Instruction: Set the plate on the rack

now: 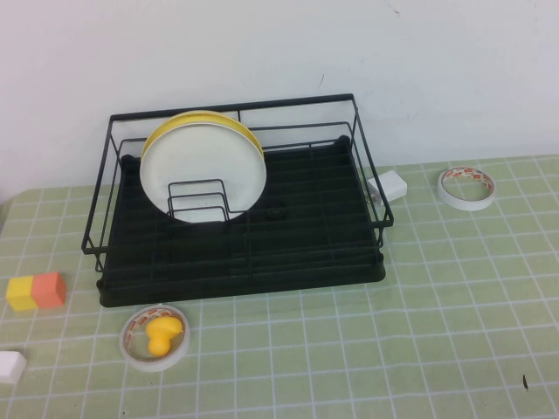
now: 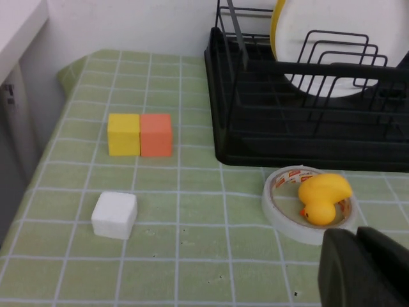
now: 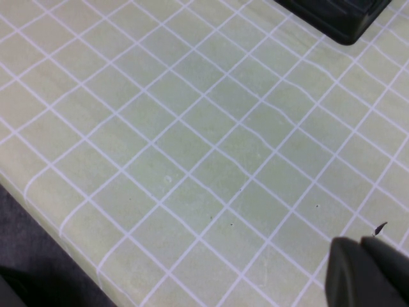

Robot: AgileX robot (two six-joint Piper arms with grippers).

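The white plate (image 1: 201, 166) stands upright in the black wire rack (image 1: 306, 227), leaning against the yellow plate (image 1: 205, 116) behind it, with a wire loop in front of it. It also shows in the left wrist view (image 2: 345, 25), in the rack (image 2: 287, 134). Neither arm shows in the high view. My left gripper (image 2: 356, 235) is shut and empty, low over the table near the tape roll with the duck. My right gripper (image 3: 361, 246) is shut and empty over bare tablecloth, off the rack's corner (image 3: 339, 16).
A tape roll (image 1: 155, 336) holding a yellow duck (image 1: 163, 332) lies in front of the rack. Yellow (image 1: 22, 292) and orange (image 1: 50, 289) cubes and a white cube (image 1: 10, 367) sit at the left. Another tape roll (image 1: 466, 188) and a white block (image 1: 389, 185) lie right of the rack.
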